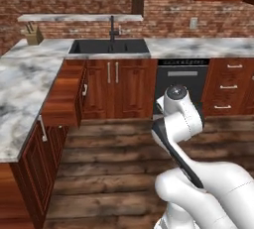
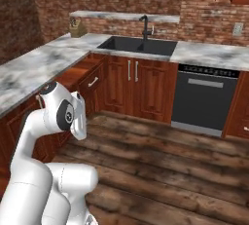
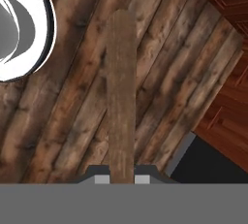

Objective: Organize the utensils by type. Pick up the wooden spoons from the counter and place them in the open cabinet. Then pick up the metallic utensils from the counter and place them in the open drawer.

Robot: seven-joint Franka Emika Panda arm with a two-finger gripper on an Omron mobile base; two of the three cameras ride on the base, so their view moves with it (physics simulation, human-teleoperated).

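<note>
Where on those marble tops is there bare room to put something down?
The left counter is bare from its near end to the corner. So is the stretch right of the sink. The far corner is tighter, beside the knife block.

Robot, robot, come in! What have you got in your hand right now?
Gripper shut on wooden spoon, handle sticking out over the plank floor. Open drawer by the counter. Nothing blocking that I can see.
</note>
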